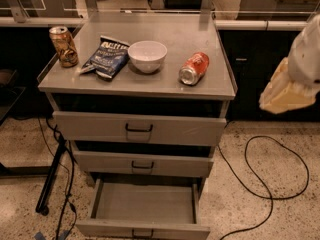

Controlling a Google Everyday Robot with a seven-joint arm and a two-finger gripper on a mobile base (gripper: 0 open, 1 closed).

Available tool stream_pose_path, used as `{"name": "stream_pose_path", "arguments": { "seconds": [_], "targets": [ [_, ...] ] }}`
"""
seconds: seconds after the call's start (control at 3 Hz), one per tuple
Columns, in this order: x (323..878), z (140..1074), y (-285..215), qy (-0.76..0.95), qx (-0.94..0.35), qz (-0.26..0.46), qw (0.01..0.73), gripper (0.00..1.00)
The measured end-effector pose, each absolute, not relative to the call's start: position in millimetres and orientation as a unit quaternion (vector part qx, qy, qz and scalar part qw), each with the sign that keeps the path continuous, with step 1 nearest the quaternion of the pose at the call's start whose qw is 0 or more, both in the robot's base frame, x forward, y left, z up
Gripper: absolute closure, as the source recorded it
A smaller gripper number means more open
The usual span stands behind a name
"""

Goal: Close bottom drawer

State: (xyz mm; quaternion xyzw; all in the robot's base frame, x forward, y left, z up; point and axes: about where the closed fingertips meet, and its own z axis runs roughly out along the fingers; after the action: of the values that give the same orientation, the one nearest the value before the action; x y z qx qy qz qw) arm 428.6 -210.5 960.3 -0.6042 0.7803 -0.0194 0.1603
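The bottom drawer (144,204) of the grey metal cabinet is pulled far out toward me. Its plain grey tray holds nothing, and its shallow front with a small black handle (142,232) sits at the lower edge of the view. The middle drawer (142,164) and the taller top drawer (139,128) are pushed in. My gripper (286,91) shows as a pale beige shape at the right edge, level with the cabinet top and well to the right of the cabinet, high above the bottom drawer and apart from it.
On the cabinet top (165,39) stand a gold can (63,46), a blue chip bag (107,57) and a white bowl (147,55), and a red can (194,68) lies on its side. A black cable (270,169) loops on the floor at right. A black stand leg (50,184) is at left.
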Motion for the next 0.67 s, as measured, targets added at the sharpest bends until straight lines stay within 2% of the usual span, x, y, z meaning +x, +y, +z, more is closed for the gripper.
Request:
{"name": "stream_pose_path", "arguments": {
  "seconds": [0.67],
  "targets": [
    [373.4,858.6,-169.6,0.781,-0.608,0.043,0.136,1.00]
  ]
}}
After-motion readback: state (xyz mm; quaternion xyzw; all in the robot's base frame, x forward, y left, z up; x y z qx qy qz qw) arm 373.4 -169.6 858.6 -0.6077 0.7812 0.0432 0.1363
